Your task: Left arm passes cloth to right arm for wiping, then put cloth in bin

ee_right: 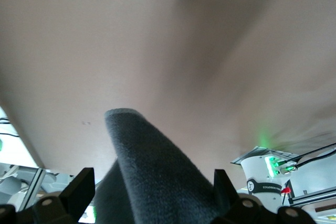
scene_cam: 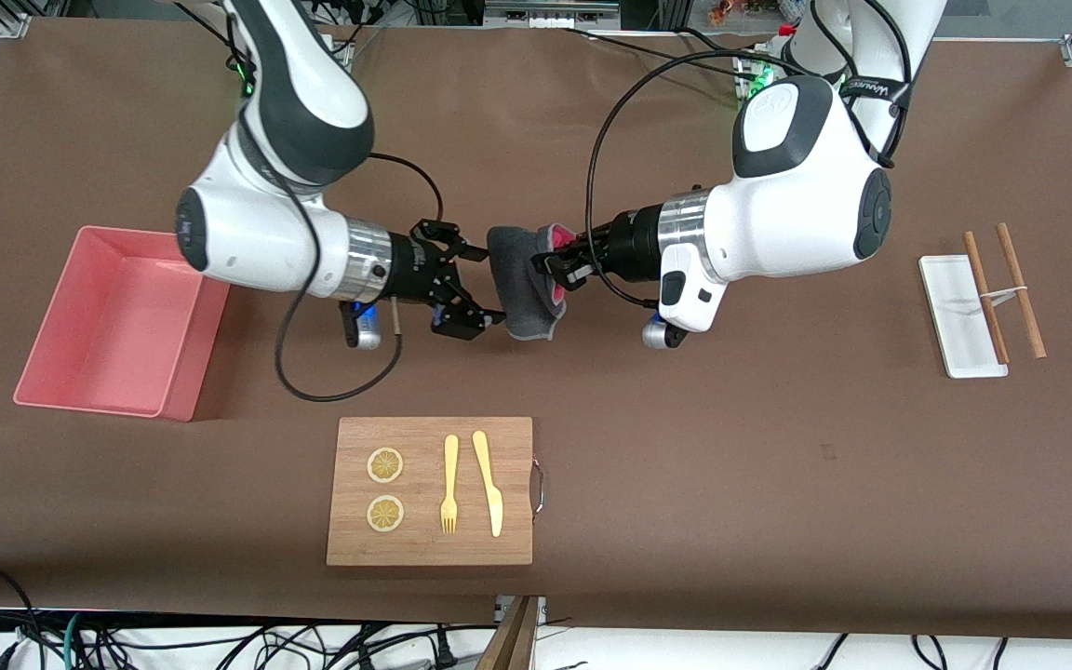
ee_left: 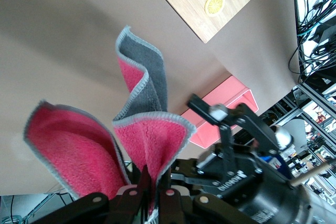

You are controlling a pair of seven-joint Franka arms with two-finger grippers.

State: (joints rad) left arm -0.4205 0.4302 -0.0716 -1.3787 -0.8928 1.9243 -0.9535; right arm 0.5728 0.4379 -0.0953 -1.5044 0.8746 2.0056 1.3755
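Front view shows both arms meeting in the air over the middle of the tabletop. The left gripper (scene_cam: pixel 558 263) is clamped on the cloth (scene_cam: pixel 522 284), which hangs from it as a folded dark grey bundle with bright pink showing at the pinched end. The right gripper (scene_cam: pixel 471 284) faces it with its 2 fingers spread wide on either side of the cloth's free grey end — not pinching it.

Left wrist view looks along the closed fingers (ee_left: pixel 137 195): pink folds of the cloth (ee_left: pixel 142 103) rise out of the pinch, each edged in grey, and a grey flap stands up past them. The right gripper (ee_left: pixel 233 124) shows farther off, black and open.

Right wrist view has the grey face of the cloth (ee_right: pixel 152 171) filling the gap between the 2 spread fingertips (ee_right: pixel 79 184).

The bin (scene_cam: pixel 113 326) — a salmon-pink tub — sits by the edge at the right arm's end of the table, with nothing visible inside it. A wooden cutting board (scene_cam: pixel 431 490) lies near the edge closest to the front camera, carrying 2 lemon slices (scene_cam: pixel 385 464), a pale yellow fork (scene_cam: pixel 449 484) and a matching knife (scene_cam: pixel 489 481). Toward the left arm's end, a narrow white tray (scene_cam: pixel 955 316) lies flat, with a pair of brown wooden legs attached to it.
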